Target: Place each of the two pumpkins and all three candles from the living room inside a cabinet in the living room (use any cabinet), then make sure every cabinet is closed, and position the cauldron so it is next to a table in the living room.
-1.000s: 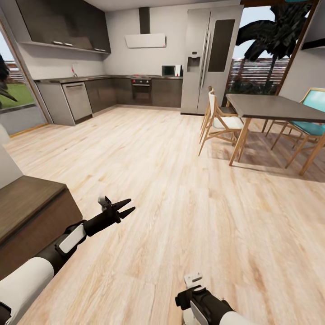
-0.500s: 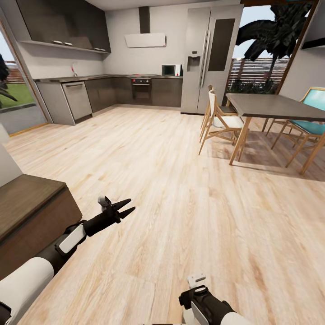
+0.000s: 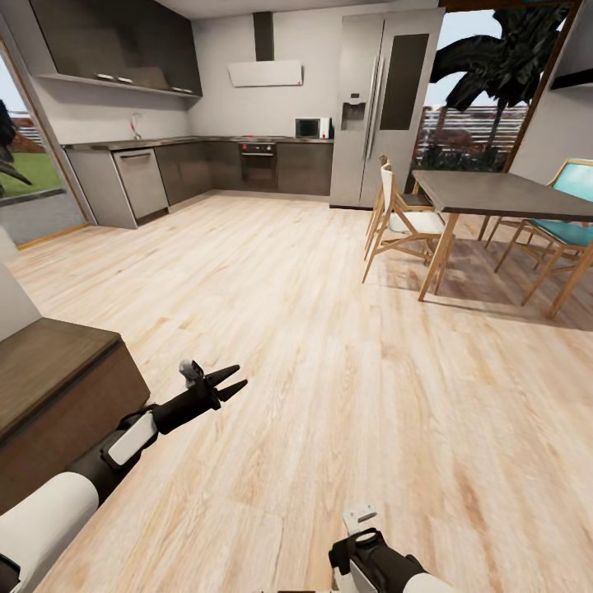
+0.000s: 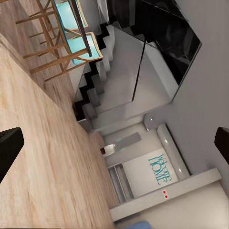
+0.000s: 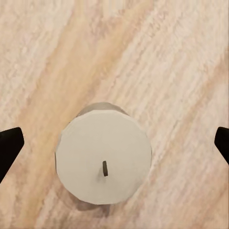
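Right wrist view showed your right gripper (image 5: 114, 143) spread wide above a candle (image 5: 103, 159) standing on the wood floor (image 5: 181, 57) at lower centre frame, while your left gripper (image 3: 234, 380) hung open and empty.

Pale wood grain and matt grey dominate an open-plan interior.
Directly beneath the right gripper (image 5: 114, 143), a candle (image 5: 103, 155) shows a smooth, matt pale grey top on light, streaky wood-plank floor (image 3: 329, 354). Beside the left gripper (image 3: 231, 379), the cabinet (image 3: 49, 387) is dark brown wood grain. Far ahead, the fridge (image 3: 383, 107) looks like brushed metal, and the dining table (image 3: 502, 193) has a matt grey top on pale wooden legs.
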